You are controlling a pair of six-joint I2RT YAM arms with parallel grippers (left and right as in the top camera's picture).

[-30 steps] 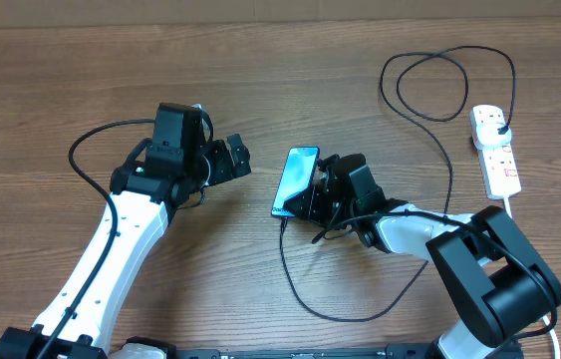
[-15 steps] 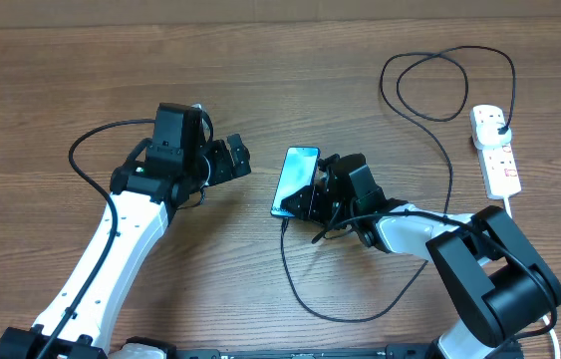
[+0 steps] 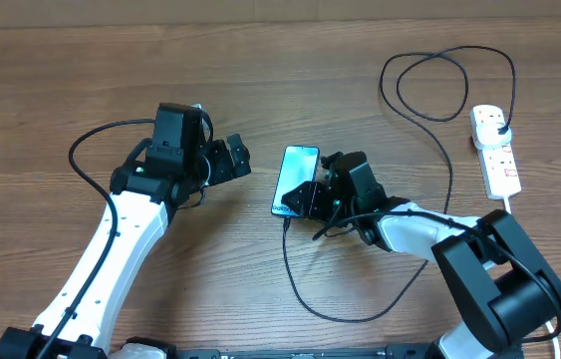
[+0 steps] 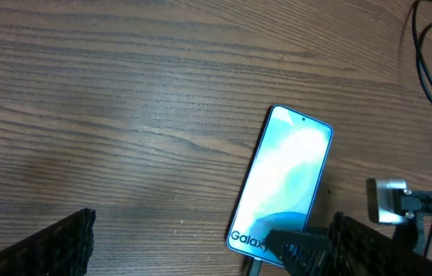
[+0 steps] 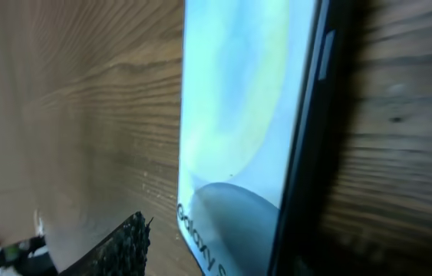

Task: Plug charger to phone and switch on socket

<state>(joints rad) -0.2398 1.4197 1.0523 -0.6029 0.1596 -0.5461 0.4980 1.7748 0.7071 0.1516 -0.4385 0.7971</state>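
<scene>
Phone (image 3: 295, 178) was noted lying flat, screen up and lit, near the middle of the table (image 3: 260, 60), slightly tilted.

Charger (image 3: 450, 170) was seen running from its white plug (image 3: 500, 125), which appeared seated in the far end of the socket (image 3: 499, 160) at the table's right edge. From there it was traced through a loop and a long curve to the phone's near end. The cable was seen to meet that end. Whether the connector tip was fully seated could not be told, as the spot was partly covered in the overhead view and cropped in the left wrist view.

Right hand (image 3: 312, 194) was placed at the phone's near end, touching or just over it. It was opening to release.

Left hand (image 3: 232, 158) was held to the left of the phone, apart from it, fingers spread, nothing grasped.

Judgement: plugging-in was taken as at or near completion, pending confirmation. The socket's switches were untouched by either hand, and their position was too small to read. Switching on was judged as left to do, with the socket well apart from both hands.
</scene>
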